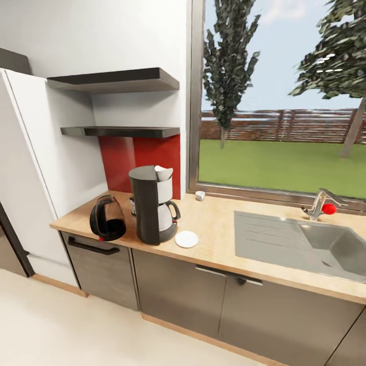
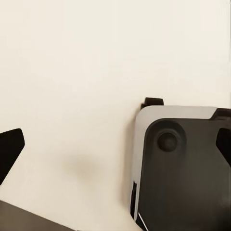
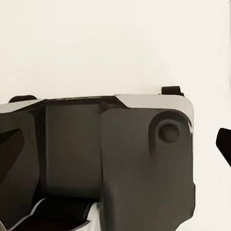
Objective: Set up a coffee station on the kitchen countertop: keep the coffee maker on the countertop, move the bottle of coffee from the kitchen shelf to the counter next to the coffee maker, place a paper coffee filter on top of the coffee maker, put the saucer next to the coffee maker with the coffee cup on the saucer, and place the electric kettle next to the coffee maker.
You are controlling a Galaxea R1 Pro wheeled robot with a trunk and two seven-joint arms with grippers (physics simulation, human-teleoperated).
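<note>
I see the coffee maker (image 1: 152, 204) on the countertop (image 1: 218, 239), a paper filter (image 1: 162, 173) on top. The kettle (image 1: 107, 218) stands beside it, the saucer (image 1: 186, 239) bare at its other side, the cup (image 1: 200, 195) apart by the window (image 1: 279, 96). My left gripper (image 2: 115, 144) and right gripper (image 3: 115, 144) hang spread and empty over the floor (image 2: 72, 72).

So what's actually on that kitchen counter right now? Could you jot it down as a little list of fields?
coffee maker: upright on the countertop, below the shelves
paper filter: white, on top of the coffee maker
electric kettle: dark, close by the coffee maker on the fridge side
saucer: white, bare, beside the coffee maker on the sink side
coffee cup: small, white, back by the window, apart from the saucer
sink: steel, with a faucet
shelves: nothing seen on them
</note>
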